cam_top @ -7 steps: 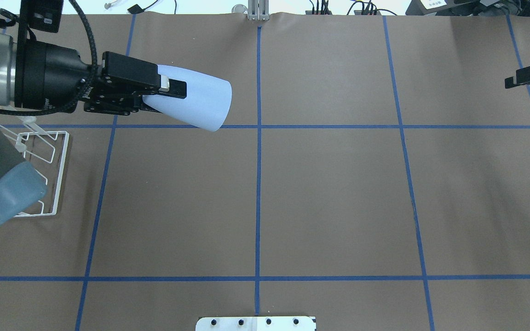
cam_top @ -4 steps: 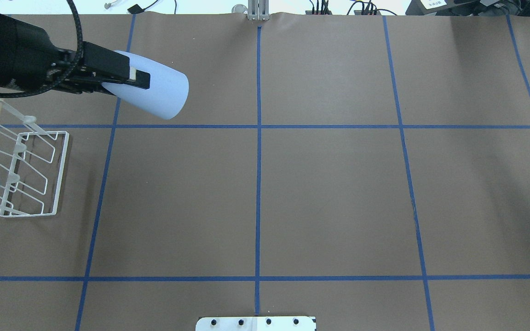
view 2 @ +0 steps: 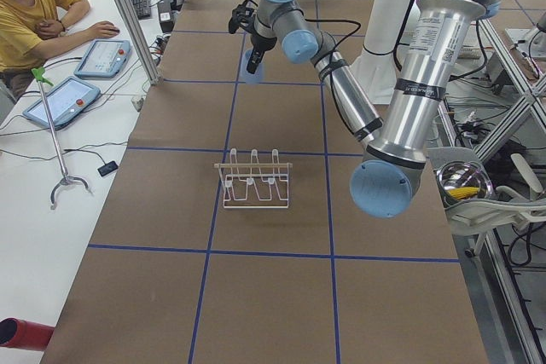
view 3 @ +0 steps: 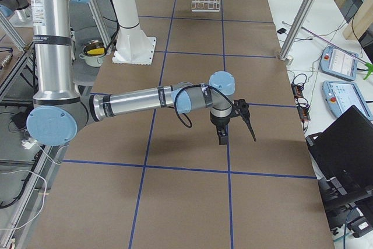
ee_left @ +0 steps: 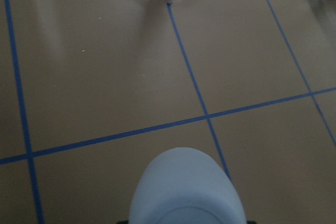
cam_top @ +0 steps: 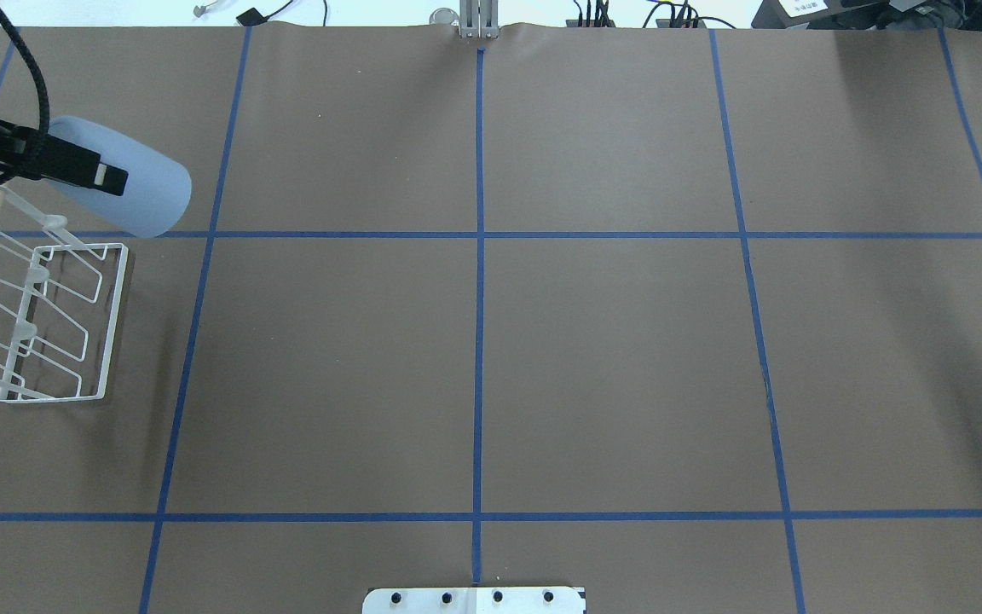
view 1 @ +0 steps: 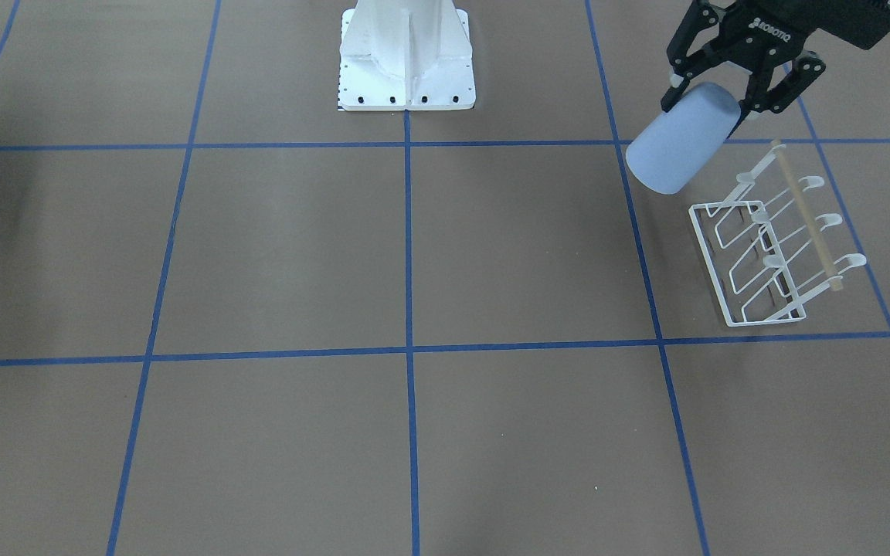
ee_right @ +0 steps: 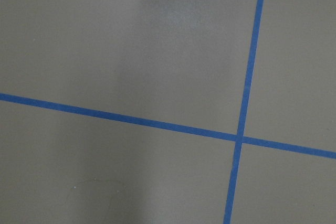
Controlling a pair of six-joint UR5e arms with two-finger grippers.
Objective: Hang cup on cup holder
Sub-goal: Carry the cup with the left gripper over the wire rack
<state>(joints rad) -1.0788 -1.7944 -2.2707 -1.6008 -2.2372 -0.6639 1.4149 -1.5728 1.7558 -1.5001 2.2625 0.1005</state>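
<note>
My left gripper [view 1: 714,100] is shut on the pale blue cup [view 1: 680,148] near its base and holds it tilted in the air, rim pointing down and away from the wrist. In the overhead view the cup [cam_top: 140,186] hangs just beyond the far corner of the white wire cup holder [cam_top: 60,324], apart from it. The cup holder [view 1: 766,251] stands empty on the table, prongs slanted up to its wooden rod [view 1: 804,216]. The left wrist view shows the cup [ee_left: 186,195] from behind. My right gripper [view 3: 236,123] shows only in the exterior right view; it is open.
The brown paper table [cam_top: 610,367] carries blue tape grid lines. The white robot pedestal base [view 1: 406,73] stands at the table's robot side. An operator [view 2: 34,14] sits beside the table with tablets [view 2: 68,100]. Cables lie along the far edge [cam_top: 627,17].
My left arm has swung left with the cup, from near the table's left-centre to just beyond the cup holder. The right gripper has left the overhead view's right edge.
</note>
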